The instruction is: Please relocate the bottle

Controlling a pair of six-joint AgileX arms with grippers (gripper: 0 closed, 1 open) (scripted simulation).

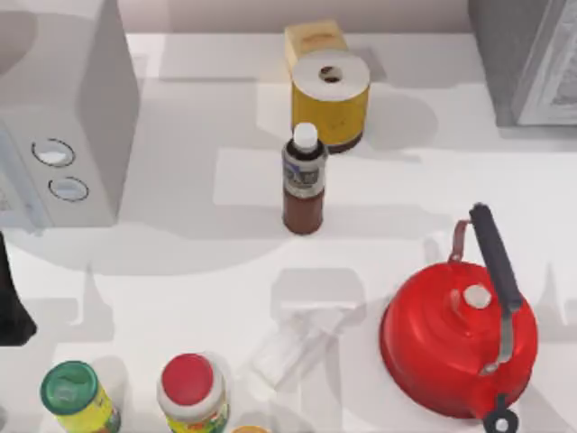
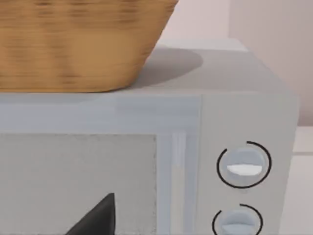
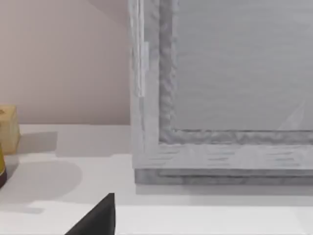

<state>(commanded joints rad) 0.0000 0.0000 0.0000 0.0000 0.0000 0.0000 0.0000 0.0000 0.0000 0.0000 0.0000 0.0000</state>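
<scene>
bottle [image 1: 304, 180] upright mid surface [image 1: 180, 271], just in front of yellow canister [image 1: 330, 97] | our L arm [image 1: 13, 298] at left edge | end effectors' state: can't tell

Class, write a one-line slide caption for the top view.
Capped brown bottle stands upright mid-table, in front of a yellow roll, with a red kettle at the right.

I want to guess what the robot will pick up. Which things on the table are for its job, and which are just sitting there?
For the job:
bottle, standing mid-table

Just sitting there:
red kettle
yellow canister
small yellow box
red-lidded jar
green-lidded jar
microwave
wicker basket
</scene>
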